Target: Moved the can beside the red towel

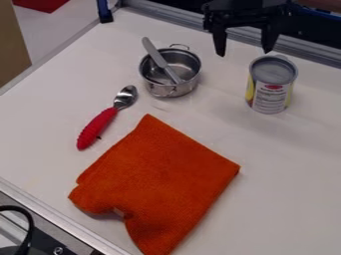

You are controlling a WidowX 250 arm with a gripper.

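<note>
My gripper [244, 47] hangs at the top of the camera view, its two fingers apart with nothing between them. The can [269, 89] stands upright at the upper right, just below and to the right of the gripper, with a grey lid and a white and yellow label. An orange-red towel [160, 182] lies folded on the white table [299, 174] at the lower centre, apart from the can and to its lower left.
A small metal pot [156, 88] with a knife [158, 57] leaning in it stands at the upper middle. Left of it lies a spoon [100, 124] with a red handle. A metal rail [306, 50] runs along the table's far edge.
</note>
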